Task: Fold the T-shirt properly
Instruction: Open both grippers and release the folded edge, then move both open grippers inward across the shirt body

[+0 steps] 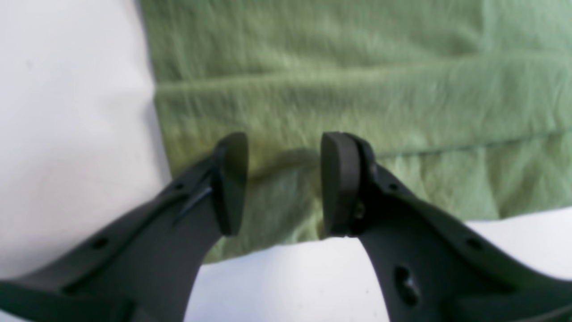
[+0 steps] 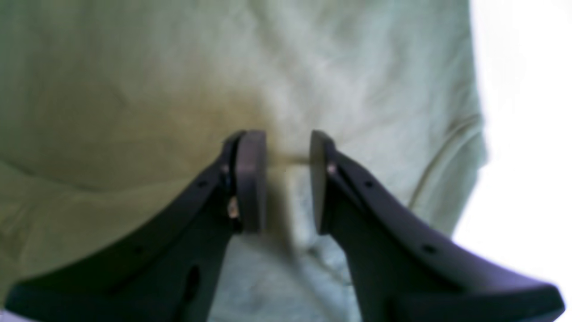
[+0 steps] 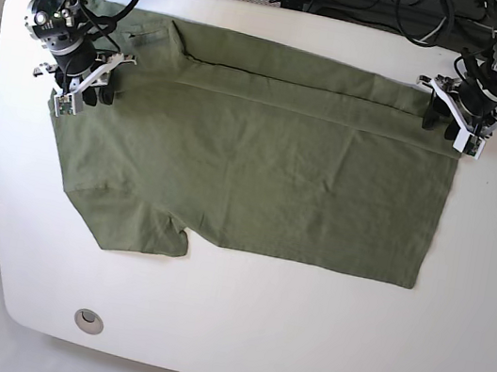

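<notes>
T-shirt (image 3: 261,169) flat on tabletop (image 3: 236,318), far strip folded; left gripper (image 1: 283,183), right gripper (image 2: 288,181) spread above corners, probably for grasp.

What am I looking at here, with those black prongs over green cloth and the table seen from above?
It is a robot with two arms. The wide picture looks down on a white table where an olive-green T-shirt lies spread out, its far edge already folded over. The two close-ups come from cameras on the wrists. The black prongs are each arm's tool: the left tool hangs over the shirt's corner, the right tool over the sleeve end. Both are open and hold nothing.
</notes>
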`<act>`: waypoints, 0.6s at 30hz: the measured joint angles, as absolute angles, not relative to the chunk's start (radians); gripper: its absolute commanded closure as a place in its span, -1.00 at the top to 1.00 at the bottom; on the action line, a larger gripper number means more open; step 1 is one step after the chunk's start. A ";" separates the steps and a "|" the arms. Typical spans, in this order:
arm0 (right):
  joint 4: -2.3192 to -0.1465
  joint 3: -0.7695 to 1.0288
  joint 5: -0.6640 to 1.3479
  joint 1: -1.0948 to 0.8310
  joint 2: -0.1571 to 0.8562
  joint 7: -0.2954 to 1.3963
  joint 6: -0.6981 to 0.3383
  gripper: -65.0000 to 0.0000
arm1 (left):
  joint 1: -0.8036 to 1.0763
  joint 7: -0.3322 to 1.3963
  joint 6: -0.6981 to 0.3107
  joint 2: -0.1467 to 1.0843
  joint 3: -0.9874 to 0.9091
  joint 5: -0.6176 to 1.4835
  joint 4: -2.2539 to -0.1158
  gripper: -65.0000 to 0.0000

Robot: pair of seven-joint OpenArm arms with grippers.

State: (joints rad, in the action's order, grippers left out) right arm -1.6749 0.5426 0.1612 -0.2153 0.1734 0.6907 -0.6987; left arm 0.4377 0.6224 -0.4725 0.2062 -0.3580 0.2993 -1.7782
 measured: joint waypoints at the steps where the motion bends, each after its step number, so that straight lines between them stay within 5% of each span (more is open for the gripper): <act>1: -1.674 0.543 0.160 -0.214 0.181 0.693 -0.699 -0.49 | 0.426 0.619 -0.473 0.202 -0.358 0.299 -1.778 -0.30; 18: -1.689 0.506 0.160 -0.171 0.172 0.691 -0.704 -0.46 | 0.316 0.616 -0.472 0.122 -0.382 0.258 -1.804 -0.40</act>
State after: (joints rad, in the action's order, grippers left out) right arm -1.6890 0.5064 0.1596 -0.1707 0.1722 0.6914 -0.7036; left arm 0.3164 0.6155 -0.4725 0.1219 -0.3820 0.2581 -1.8038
